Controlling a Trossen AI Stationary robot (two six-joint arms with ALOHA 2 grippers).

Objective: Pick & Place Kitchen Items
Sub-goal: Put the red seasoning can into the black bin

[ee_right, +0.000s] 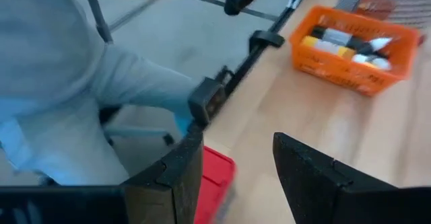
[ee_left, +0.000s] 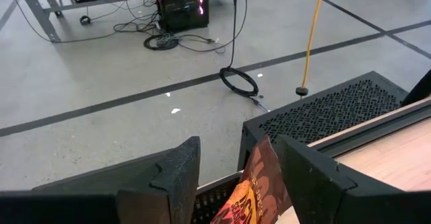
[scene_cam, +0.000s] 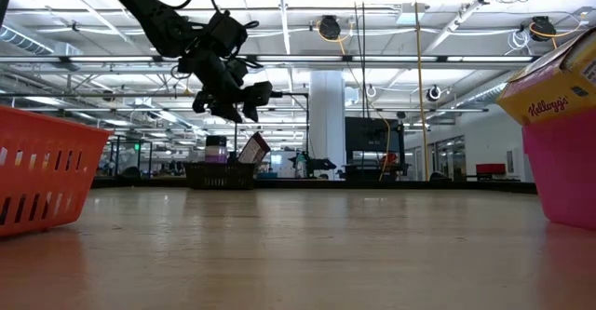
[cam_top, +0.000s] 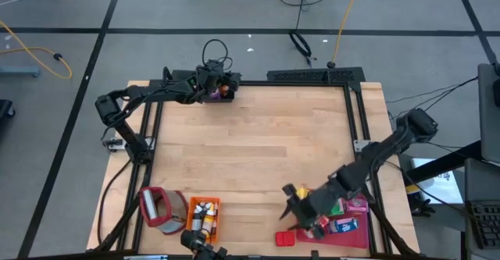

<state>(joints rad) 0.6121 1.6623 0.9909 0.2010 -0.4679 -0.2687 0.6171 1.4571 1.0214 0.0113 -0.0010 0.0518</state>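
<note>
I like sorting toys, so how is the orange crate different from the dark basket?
The orange crate sits at the table's near edge; the dark basket sits at the far edge, below the open left gripper. The orange crate holds small bottles lying down; the dark basket holds a packet leaning. Both are open on top. The right gripper is moving by the pink tray.

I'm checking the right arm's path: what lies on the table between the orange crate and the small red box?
High view: only bare wooden table between the orange crate and the red box.

Blurred person [ee_right: 74,96], red box [ee_right: 217,173] half-hidden
</note>
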